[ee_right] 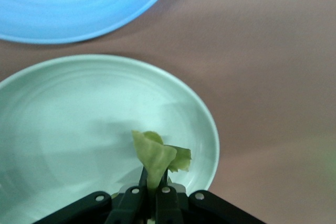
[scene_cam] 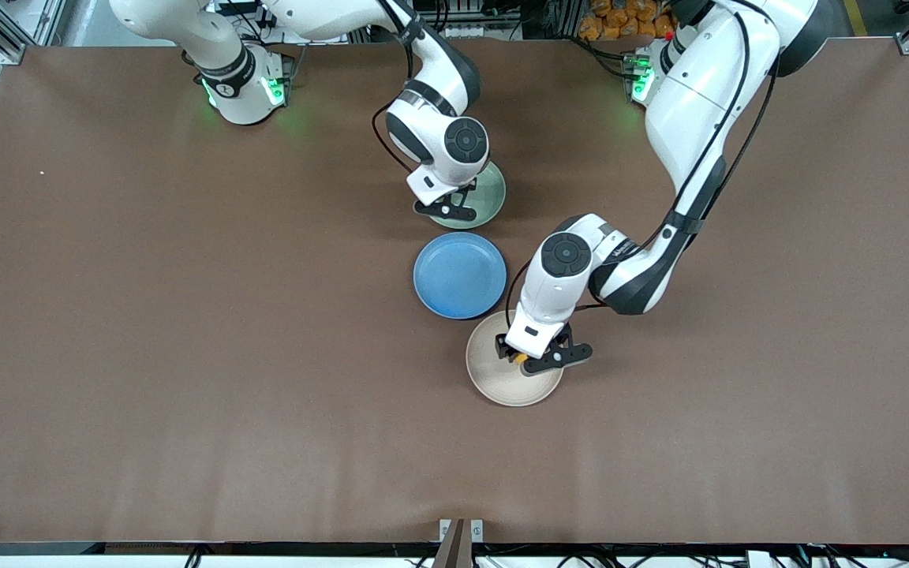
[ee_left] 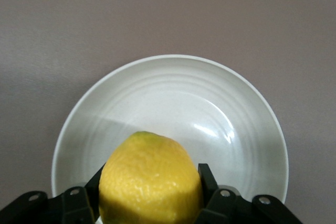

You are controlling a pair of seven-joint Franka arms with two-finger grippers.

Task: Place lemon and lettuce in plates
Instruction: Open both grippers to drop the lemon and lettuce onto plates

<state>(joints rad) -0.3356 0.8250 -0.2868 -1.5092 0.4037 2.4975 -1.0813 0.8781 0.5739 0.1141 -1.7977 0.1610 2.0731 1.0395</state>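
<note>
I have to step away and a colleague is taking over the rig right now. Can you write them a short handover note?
Left gripper: shut on the lemon, held over the beige plate.
Right gripper: shut on the lettuce, held over the mint green plate.
The blue plate lies between those two plates with nothing in it.
Done: both items picked up and brought over their plates.
Left: open the fingers of each gripper to release the lemon and lettuce, then pull the arms back.

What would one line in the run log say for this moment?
left pincer: holds lemon over beige plate | right pincer: holds lettuce over green plate | blue plate: empty
</note>
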